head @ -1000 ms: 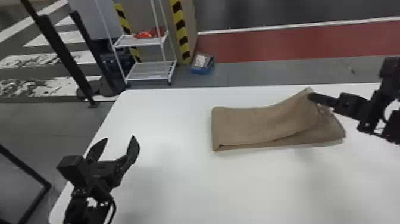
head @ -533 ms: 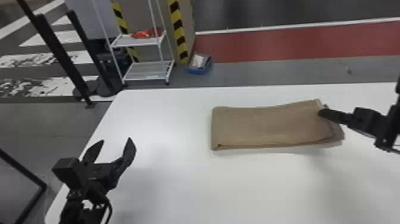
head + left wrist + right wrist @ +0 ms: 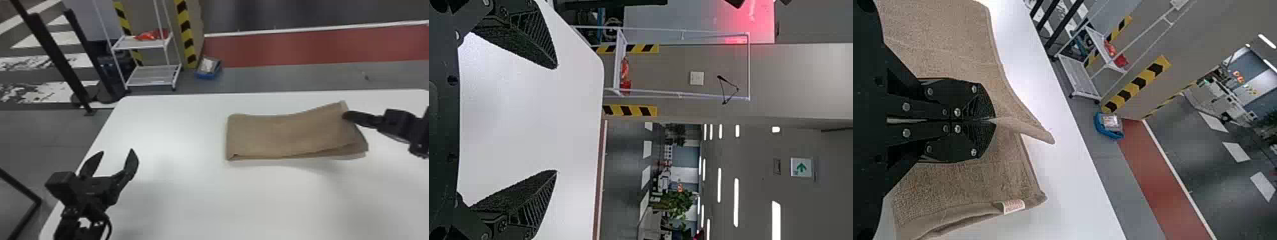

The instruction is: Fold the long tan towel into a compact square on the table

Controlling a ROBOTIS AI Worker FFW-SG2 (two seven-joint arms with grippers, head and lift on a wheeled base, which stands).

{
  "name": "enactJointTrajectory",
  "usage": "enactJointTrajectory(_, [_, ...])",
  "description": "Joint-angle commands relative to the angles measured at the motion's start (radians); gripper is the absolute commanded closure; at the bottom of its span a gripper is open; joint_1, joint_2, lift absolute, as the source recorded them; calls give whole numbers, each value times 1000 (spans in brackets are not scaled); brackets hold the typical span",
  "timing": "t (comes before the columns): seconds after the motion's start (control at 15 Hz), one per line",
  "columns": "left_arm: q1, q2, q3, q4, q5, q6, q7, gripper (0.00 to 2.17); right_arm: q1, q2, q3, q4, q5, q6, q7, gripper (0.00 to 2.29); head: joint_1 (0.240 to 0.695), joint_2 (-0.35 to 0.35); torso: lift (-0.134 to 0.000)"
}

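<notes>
The towel [image 3: 287, 134] lies doubled on the desk [image 3: 178, 191], the right end effector [image 3: 346, 115] clamped on its right end (cloth juts past the tips). Left of the towel, the left end effector [image 3: 117, 152] hangs, fingers apart.

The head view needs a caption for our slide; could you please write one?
Right hand holding up one end of the folded tan towel, left hand open.

There's a white wire rack [image 3: 151, 44] with red stuff [image 3: 150, 34] on it, and a blue bin [image 3: 208, 67] on the floor nearby.
</notes>
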Motion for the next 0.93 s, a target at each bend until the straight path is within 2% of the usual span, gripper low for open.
enactJointTrajectory(0.0, [-4,2,3,4,3,0,0,147,-11,-27,-38,43,-9,-12,-1,1656,695,180,-123])
enactJointTrajectory(0.2, [-11,2,1,9,3,0,0,147,-23,-36,-10,93,10,-52,2,1656,695,148,-123])
enactJointTrajectory(0.47, [-22,16,3,27,3,0,1,147,-64,-36,25,158,40,-80,4,1656,695,146,-123])
enactJointTrajectory(0.67, [-25,21,3,33,4,-3,3,147,-60,-37,-28,77,2,-58,-1,1659,695,153,-123])
enactJointTrajectory(0.8, [-25,35,4,41,10,-3,3,147,-66,-60,-41,103,4,-52,-2,1659,695,148,-123])
enactJointTrajectory(0.87, [-30,36,1,49,10,-3,3,147,-63,-57,-25,133,25,-64,-2,1656,695,141,-123])
